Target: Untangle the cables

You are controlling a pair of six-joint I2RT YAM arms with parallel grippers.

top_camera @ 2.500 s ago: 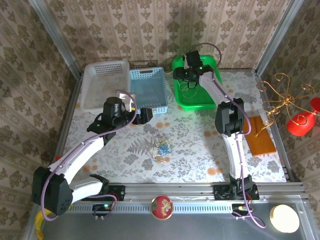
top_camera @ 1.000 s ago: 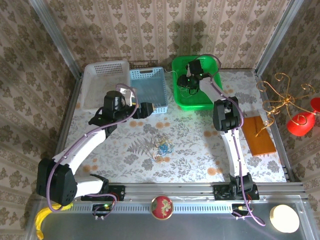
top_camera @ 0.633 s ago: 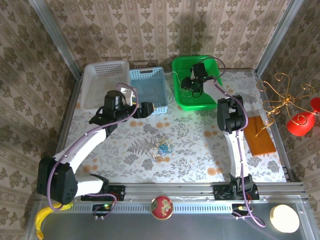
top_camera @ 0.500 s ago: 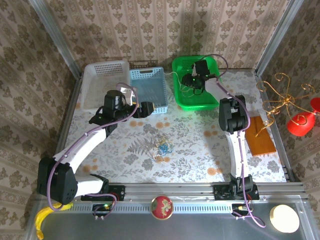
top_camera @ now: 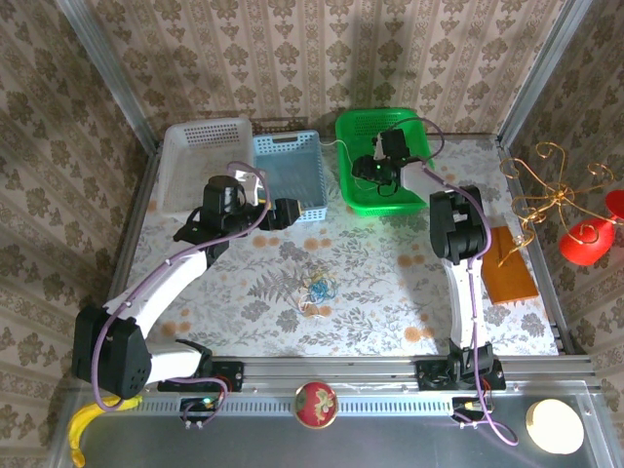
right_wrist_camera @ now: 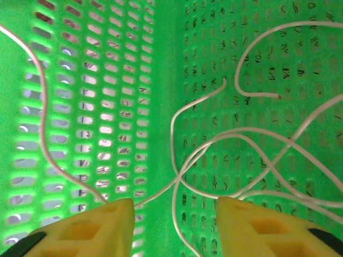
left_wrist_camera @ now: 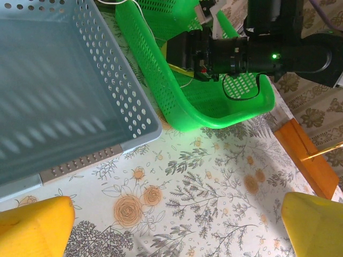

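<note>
Judged step: pale cables dropped in basket; knot not yet cleared.
Thin, limp pale cables point(right_wrist_camera: 214, 139) loop over the perforated plastic green basket point(right_wrist_camera: 80, 80), upper centre; right gripper point(right_wrist_camera: 170, 211) part-spread, pinching nothing. Blue-and-gold tangle point(top_camera: 317, 289) lies mid-frame on the floral counter point(top_camera: 409, 302). Left gripper point(left_wrist_camera: 174, 217) wide, empty. Next move likely needs one strand pinched precisely.
</note>
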